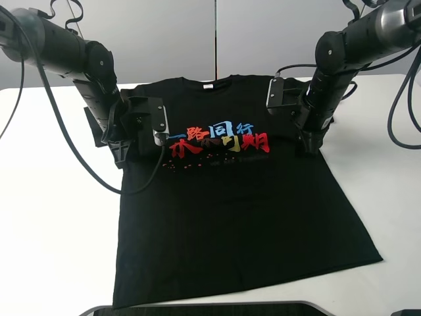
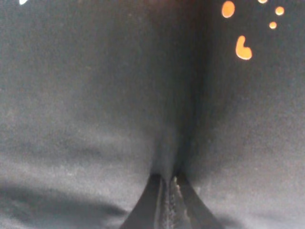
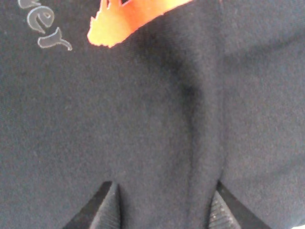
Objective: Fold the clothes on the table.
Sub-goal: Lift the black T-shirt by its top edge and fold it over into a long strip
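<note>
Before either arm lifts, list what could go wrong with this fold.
1. The left gripper is shut on only a thin ridge of the black short-sleeved T-shirt; it may hold just the top layer, so the cloth could slip out.
2. The right gripper has its jaws apart around a loose fold, pinching nothing; a lift now would likely drag the shirt askew across the white smooth table.

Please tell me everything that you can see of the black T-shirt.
The black T-shirt lies face up, spread nearly flat on the white table. It looks like soft knit. Red, blue and yellow characters cross the chest; a white label sits in the neck. The left pincer pinches a ridge of cloth; the open right pincer straddles a fold.
</note>
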{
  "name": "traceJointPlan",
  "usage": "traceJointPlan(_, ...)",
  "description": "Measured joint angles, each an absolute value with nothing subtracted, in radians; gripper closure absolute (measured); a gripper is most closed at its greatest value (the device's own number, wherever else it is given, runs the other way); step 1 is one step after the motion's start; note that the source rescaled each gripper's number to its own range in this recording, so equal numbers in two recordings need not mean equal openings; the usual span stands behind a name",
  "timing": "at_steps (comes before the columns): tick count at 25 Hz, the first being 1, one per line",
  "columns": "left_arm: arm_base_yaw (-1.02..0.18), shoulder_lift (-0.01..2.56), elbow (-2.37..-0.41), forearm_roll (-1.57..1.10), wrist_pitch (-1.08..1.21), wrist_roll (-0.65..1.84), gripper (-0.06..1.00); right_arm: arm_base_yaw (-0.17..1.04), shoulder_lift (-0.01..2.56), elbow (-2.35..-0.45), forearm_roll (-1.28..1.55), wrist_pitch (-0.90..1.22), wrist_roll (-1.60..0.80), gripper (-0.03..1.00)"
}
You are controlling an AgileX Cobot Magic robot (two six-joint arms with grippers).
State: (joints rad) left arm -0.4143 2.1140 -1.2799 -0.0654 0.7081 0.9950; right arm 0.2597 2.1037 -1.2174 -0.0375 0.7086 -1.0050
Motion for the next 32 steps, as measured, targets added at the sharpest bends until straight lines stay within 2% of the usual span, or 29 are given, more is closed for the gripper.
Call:
traceJointPlan(7,-0.417,2.133,-1.286,-0.018,0.704,0.911,0.94,0.26,2.104,-1.217,-0.038,0.706,-1.006,0.52)
traceJointPlan(9,-0.419,2.133,-1.287,0.008,0.688,0.869,0.94,0.26,2.104,-1.217,-0.035,0.706,-1.006,0.55)
traceJointPlan(10,-0.419,2.133,-1.287,0.015,0.684,0.858,0.94,0.26,2.104,-1.217,-0.035,0.706,-1.006,0.59)
traceJointPlan(15,-0.419,2.133,-1.287,0.029,0.675,0.84,0.94,0.26,2.106,-1.217,-0.034,0.675,-1.006,0.93)
traceJointPlan(32,-0.419,2.117,-1.289,0.038,0.646,0.813,0.94,0.26,2.085,-1.215,-0.041,0.636,-1.006,0.95)
